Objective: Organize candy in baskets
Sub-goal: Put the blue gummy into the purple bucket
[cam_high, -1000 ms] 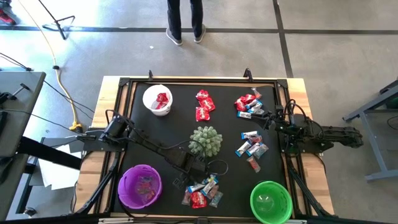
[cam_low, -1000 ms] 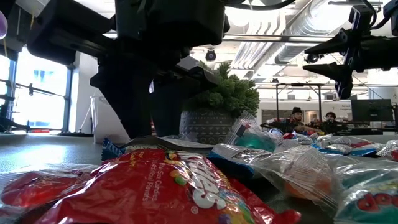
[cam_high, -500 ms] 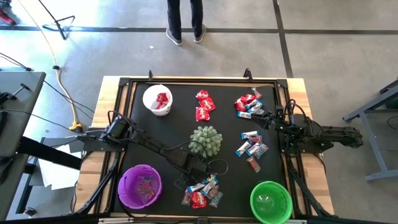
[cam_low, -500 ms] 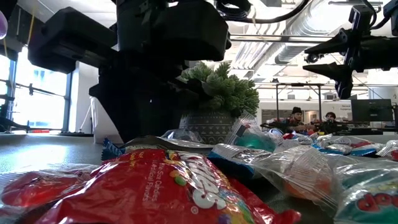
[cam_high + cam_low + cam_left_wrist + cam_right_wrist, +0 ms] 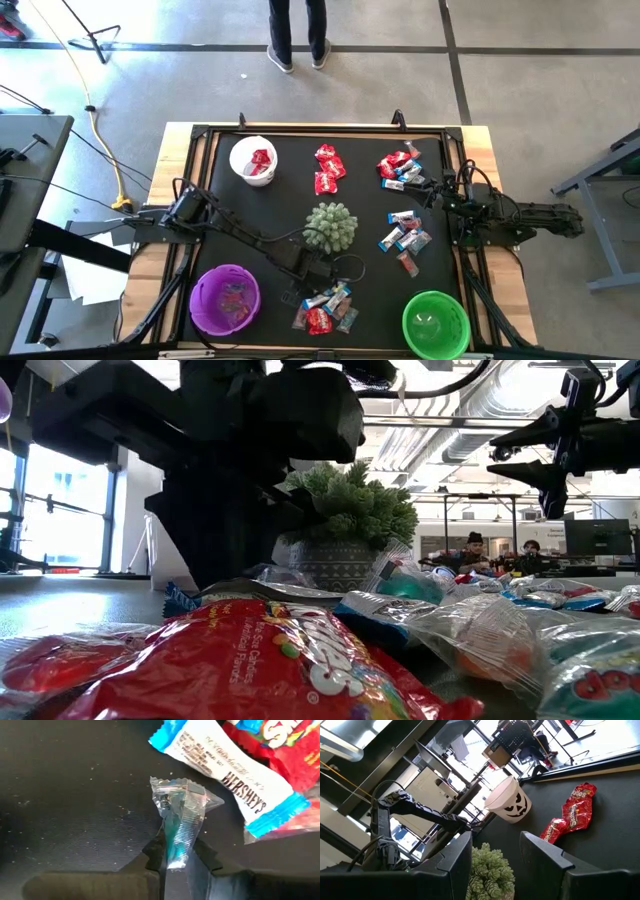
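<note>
On the left of the table [image 5: 290, 160], the white basket [image 5: 253, 160] at the far edge holds red candies, and the purple basket [image 5: 225, 299] sits at the near edge. The left gripper [image 5: 175, 857] is low between the spiky green ball [image 5: 330, 227] and the near candy pile [image 5: 325, 308], its fingers [image 5: 154, 851] clenched on a clear-wrapped sweet [image 5: 180, 817] just beside a blue-and-white Hershey's bar [image 5: 225, 772]. Whether the sweet is off the table surface is hard to tell. Red packets [image 5: 328, 167] lie far centre, and further clusters [image 5: 402, 167] lie to the right. The green basket [image 5: 436, 323] stands near right. The right gripper [image 5: 495, 852] waits at the right edge, fingers spread and empty.
</note>
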